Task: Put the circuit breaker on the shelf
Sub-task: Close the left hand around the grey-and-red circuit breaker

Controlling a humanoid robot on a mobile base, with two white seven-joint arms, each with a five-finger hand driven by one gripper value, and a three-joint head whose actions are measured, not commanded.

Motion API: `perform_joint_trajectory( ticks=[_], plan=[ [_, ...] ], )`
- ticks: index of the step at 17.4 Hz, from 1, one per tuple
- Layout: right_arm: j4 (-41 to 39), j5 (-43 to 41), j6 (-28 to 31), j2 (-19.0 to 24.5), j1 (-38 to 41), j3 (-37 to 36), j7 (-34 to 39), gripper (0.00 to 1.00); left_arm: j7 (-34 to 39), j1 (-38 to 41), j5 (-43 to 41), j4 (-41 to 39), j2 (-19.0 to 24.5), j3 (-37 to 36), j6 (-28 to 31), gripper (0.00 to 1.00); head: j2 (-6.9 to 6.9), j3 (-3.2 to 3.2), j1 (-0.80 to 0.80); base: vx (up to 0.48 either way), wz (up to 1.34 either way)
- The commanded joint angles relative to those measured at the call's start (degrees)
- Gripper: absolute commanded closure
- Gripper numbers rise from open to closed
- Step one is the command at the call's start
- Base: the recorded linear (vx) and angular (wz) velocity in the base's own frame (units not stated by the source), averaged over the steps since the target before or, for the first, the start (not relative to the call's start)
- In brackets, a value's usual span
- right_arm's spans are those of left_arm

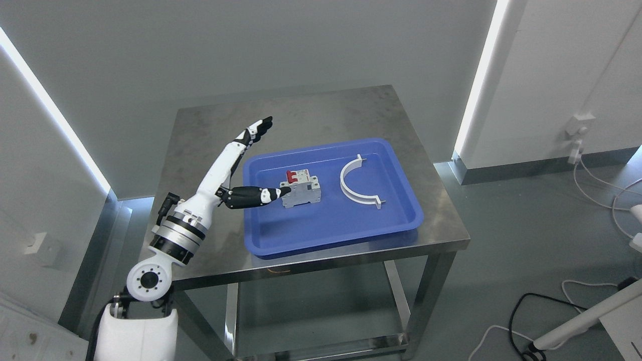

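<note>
The left robot hand [235,165] is reaching over the steel worktop [311,108], fingers spread wide, thumb tip above the grey circuit breaker [301,190], gripping nothing. The breaker, red-switched, is sitting in a glossy blue plastic tray [326,230] beside a white curved clamp [358,181]. Label print unreadable.

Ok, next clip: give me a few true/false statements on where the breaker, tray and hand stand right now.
1. The circuit breaker sits in the blue tray. True.
2. The left hand is closed around the breaker. False: fingers spread; only the thumb is above its left side.
3. A white curved clamp lies right of the breaker. True.
4. The tray rests on the floor. False: it sits on the steel table.
</note>
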Motion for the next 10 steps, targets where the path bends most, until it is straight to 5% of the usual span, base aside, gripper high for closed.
perform_joint_trajectory(
  ticks=[1, 4, 7, 10],
  plan=[
    [0.00, 0.00, -0.01, -1.00, 0.07, 0.01, 0.01, 0.00, -0.94, -6.48, -11.75, 12.99, -0.83, -12.13, 0.04, 0.04, 0.00, 0.00, 0.00, 0.000, 0.00],
    [0.00, 0.00, -0.01, -1.00, 0.07, 0.01, 0.01, 0.00, -1.12, -8.59, -12.30, 17.22, -0.83, -12.13, 1.35, 0.08, 0.00, 0.00, 0.00, 0.000, 0.00],
    [0.00, 0.00, -0.01, -1.00, -0.02, 0.01, 0.01, 0.00, -1.03, -10.78, -12.30, 19.59, -0.83, -12.31, 9.17, 0.08, 0.00, 0.00, 0.00, 0.000, 0.00],
    [0.00, 0.00, -0.01, -1.00, -0.02, 0.01, 0.01, 0.00, -1.03, -11.67, -12.39, 21.10, -0.69, -11.69, 9.18, 0.09, 0.00, 0.00, 0.00, 0.000, 0.00]
  ],
)
